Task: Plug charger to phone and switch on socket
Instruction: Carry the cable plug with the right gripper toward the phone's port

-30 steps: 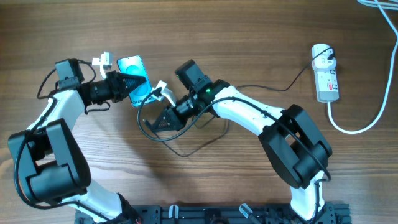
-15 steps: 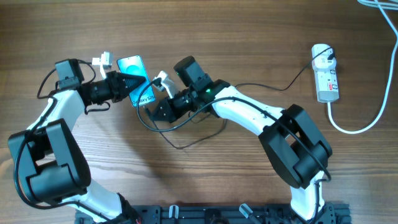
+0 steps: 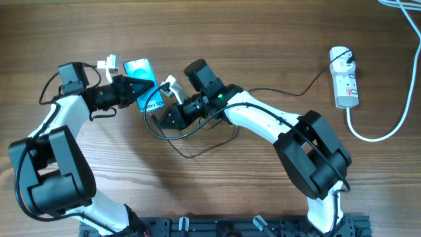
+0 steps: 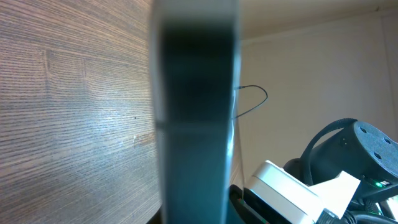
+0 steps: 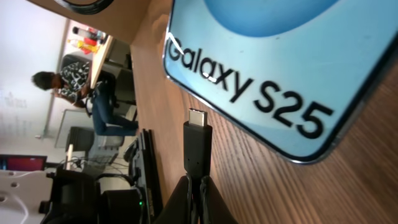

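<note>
So the plug-in isn't done yet. The right gripper [image 3: 166,118] is clamped on the charger [image 5: 197,138] just behind its USB-C tip. In the right wrist view that tip points at the phone [image 3: 138,68] but sits just short of its edge, below the "Galaxy S25" text.

The left gripper [image 3: 146,87] is pinched shut on the phone, holding it propped at an angle in the upper left of the overhead frame.

The socket [image 3: 345,79] sits well away in the upper right, and neither arm is near it. The charger's other end looks plugged in there, but I can't tell if the switch is on.

To my eye, inserting the tip and flipping the switch are both left.

The surface is a wood-grain table [image 3: 263,39]. In the upper left of the right wrist view there's a seated person [image 5: 62,87] among office clutter.
</note>
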Controlling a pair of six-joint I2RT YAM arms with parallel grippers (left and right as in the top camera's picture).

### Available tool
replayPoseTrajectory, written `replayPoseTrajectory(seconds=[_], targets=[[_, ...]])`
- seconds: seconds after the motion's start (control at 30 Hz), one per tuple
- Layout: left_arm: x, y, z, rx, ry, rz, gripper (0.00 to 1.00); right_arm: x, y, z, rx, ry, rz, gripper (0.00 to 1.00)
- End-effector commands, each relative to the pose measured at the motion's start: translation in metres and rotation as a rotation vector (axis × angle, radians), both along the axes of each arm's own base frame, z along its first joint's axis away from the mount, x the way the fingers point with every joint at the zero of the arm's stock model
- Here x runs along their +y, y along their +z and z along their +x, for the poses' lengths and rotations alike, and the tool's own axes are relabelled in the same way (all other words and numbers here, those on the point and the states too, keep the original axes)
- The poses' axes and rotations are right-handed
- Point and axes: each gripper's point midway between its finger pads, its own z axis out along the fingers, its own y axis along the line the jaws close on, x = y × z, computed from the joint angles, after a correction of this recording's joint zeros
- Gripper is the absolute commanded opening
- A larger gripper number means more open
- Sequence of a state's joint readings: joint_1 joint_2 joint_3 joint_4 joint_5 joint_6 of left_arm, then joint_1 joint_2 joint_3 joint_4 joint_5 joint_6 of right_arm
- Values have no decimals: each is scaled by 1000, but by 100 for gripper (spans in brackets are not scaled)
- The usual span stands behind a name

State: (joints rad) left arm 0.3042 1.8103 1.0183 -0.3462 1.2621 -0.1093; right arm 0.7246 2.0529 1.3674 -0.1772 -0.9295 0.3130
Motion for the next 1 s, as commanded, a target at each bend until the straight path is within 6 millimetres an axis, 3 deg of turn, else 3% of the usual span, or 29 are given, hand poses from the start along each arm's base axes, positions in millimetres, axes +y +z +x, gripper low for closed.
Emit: replayPoseTrajectory(seconds=[0.0,0.2,0.47,0.67,0.97], targets=[[1,8,3,-46,-12,-8,4,2,12,6,-73,-19,10,4],[1,8,3,-43,-11,-9,4,8,21,13,-104,-32,52,4],[2,8,3,-18,-3,-22,4,4,13,23,-124,-82,7,4],[2,9,4,15,9,-38,4,3,18,6,-98,9,49,4],[2,9,5,8,10,-36,4,2,19,3,-79,18,53,4]])
